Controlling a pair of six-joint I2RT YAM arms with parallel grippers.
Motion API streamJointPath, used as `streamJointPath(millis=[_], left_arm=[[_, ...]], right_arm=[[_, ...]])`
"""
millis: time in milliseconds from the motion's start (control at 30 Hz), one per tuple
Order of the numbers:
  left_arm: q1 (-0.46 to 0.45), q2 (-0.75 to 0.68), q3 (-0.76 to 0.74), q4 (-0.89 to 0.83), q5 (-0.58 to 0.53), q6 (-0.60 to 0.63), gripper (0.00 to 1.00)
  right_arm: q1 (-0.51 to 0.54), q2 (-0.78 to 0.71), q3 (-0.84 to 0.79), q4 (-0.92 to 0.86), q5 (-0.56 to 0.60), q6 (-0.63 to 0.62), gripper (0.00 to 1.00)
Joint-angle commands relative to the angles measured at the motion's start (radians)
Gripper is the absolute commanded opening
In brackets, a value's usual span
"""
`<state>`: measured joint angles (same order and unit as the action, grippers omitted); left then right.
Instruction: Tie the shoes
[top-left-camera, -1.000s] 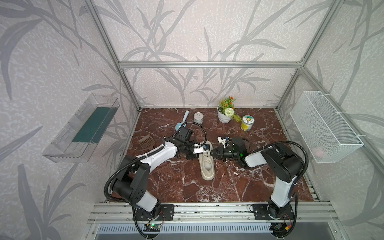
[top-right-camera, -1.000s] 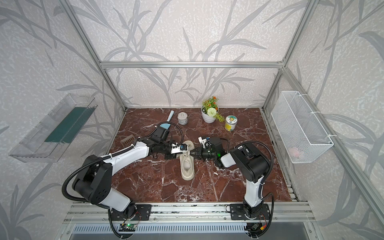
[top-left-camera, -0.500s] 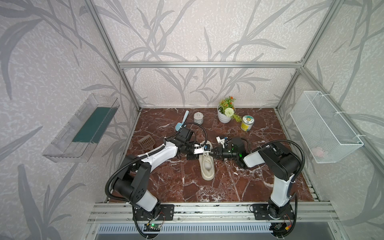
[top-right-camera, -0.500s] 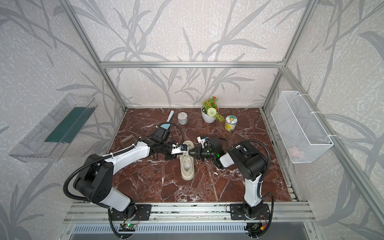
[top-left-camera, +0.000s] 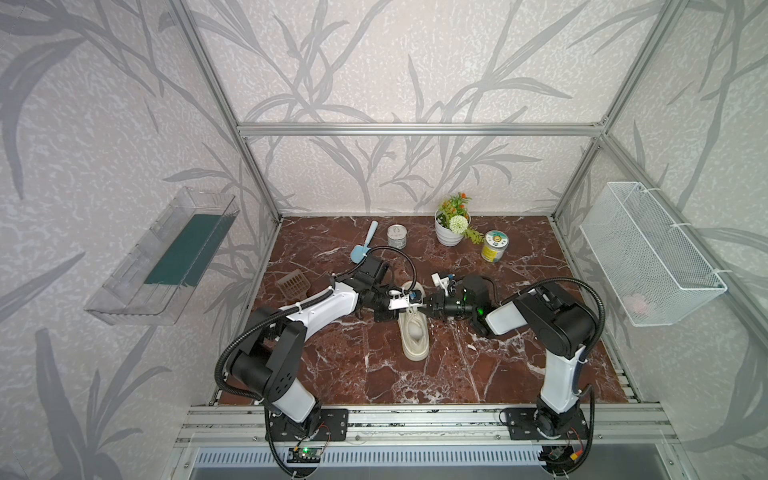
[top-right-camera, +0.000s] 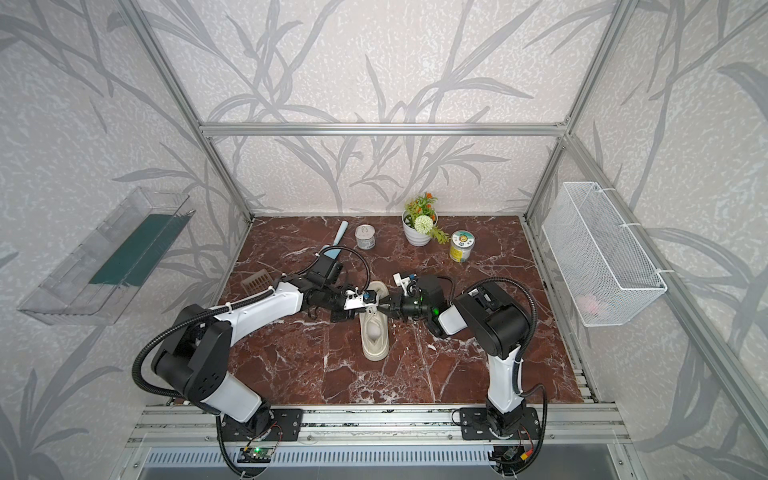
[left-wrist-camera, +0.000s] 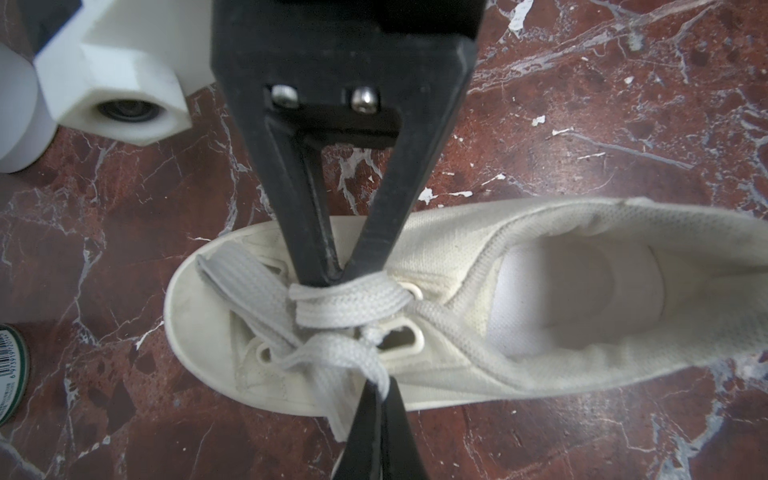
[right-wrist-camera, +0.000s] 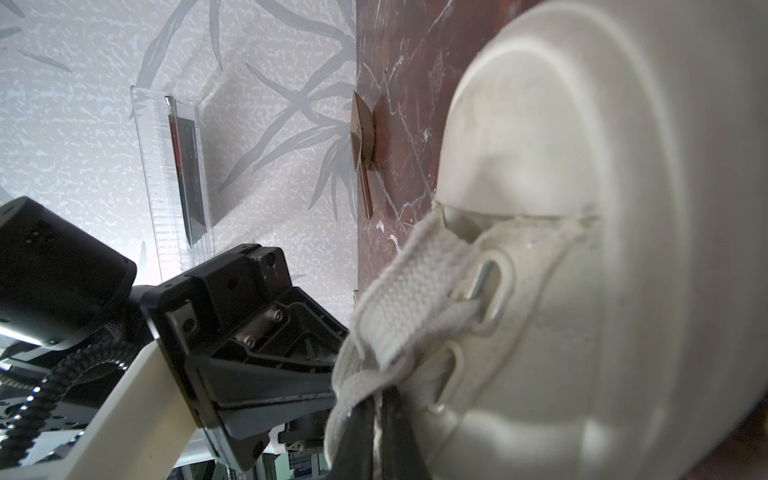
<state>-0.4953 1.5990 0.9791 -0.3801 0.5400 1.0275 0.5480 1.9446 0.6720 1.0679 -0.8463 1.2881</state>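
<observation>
**Right gripper stays at the laces**

Since a second ago the right gripper has barely moved beside the sneaker. The left gripper has barely shifted either. The two now stand almost tip to tip over the front of the sneaker, coming in low from opposite sides, the right near level and the left slanting steeply down.

The left arm rises from its base at the near edge and folds at a raised elbow by the near left corner. Its white forearm stretches toward the middle of the bench. The right arm stands upright from the near edge, bends sharply at the elbow and doubles back toward the middle, wrist low over the marble.

The sneaker lies about the middle of the bench, sole down, toe toward the far edge and heel toward the near edge. Its laces are crossed and bunched above the front eyelets.

In the left wrist view the left gripper's jaws are pressed together on one flat strand of the laces. The right gripper's jaws taper to a point, tips meeting at the wrapped band of lace. In the right wrist view a pale strip shows pinched between them.
</observation>
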Motion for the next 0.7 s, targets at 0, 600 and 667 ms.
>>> streamJointPath(millis=[0, 600, 667], left_arm=[[-0.003, 0.019, 0.03, -0.036, 0.003, -0.002, 0.0], [-0.015, 0.049, 0.075, -0.077, 0.011, -0.007, 0.0], [-0.017, 0.054, 0.076, -0.079, 0.011, -0.004, 0.0]], right_arm=[[0.007, 0.007, 0.015, 0.047, -0.019, 0.004, 0.11], [0.011, 0.001, 0.018, 0.057, -0.028, 0.008, 0.15], [0.011, 0.0, 0.02, 0.055, -0.028, 0.009, 0.15]])
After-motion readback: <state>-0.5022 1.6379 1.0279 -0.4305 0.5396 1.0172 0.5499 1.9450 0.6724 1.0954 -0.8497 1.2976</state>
